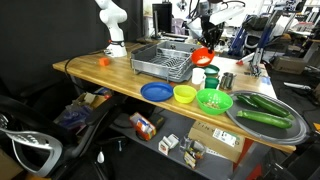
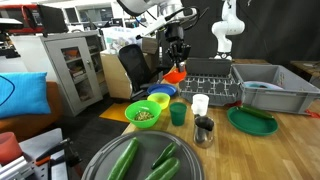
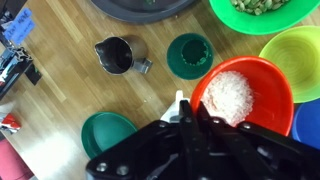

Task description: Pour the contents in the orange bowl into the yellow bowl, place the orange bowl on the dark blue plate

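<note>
Wooden worktop (image 1: 105,70) carries the yellow bowl (image 1: 185,94) and blue plate (image 1: 156,92) at its front edge; the claw (image 3: 188,108), clenched on the rim of the lifted orange bowl (image 3: 245,95), should next, I think, tip its white grains (image 3: 228,95) into the yellow one.

Glossy plastic orange bowl (image 3: 275,95), smooth wooden table (image 3: 60,100), perhaps metal dark cup (image 3: 117,55), matt black tool (image 3: 189,108).
</note>
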`<state>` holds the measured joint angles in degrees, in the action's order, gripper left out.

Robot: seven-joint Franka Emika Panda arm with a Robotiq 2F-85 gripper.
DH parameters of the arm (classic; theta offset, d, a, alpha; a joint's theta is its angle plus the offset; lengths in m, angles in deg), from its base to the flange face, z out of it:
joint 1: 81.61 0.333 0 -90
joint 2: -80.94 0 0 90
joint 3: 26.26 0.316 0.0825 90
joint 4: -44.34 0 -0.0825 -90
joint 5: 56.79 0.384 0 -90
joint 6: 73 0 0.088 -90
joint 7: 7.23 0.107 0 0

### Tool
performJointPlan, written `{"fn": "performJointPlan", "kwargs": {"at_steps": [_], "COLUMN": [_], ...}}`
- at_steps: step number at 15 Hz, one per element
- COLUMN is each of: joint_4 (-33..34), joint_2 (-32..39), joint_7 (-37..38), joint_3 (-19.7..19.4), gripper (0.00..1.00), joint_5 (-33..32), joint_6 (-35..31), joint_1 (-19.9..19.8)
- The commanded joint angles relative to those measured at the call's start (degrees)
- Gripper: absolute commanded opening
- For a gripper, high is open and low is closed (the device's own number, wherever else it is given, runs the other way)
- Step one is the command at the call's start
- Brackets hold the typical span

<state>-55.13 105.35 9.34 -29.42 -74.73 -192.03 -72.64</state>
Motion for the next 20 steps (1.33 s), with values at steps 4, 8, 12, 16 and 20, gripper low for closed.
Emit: {"fn": "performJointPlan", "kwargs": {"at_steps": [4, 8, 12, 16, 20], "joint_4": [0.19, 0.21, 1.31, 2.86, 5.15], "joint_2": [0.18, 0.18, 0.74, 1.62, 3.85], "joint_7": [0.35, 0.34, 2.31, 4.95, 4.87], "joint_3": [0.98, 1.04, 0.14, 0.72, 1.78], "gripper": [0.07, 0.07, 0.02, 0.02, 0.02], "joint_5": [0.11, 0.12, -3.68, -7.74, -8.94], "joint_6": [1.36, 1.4, 3.9, 9.85, 12.12], "joint_1": [0.23, 0.2, 1.83, 4.09, 5.71]}}
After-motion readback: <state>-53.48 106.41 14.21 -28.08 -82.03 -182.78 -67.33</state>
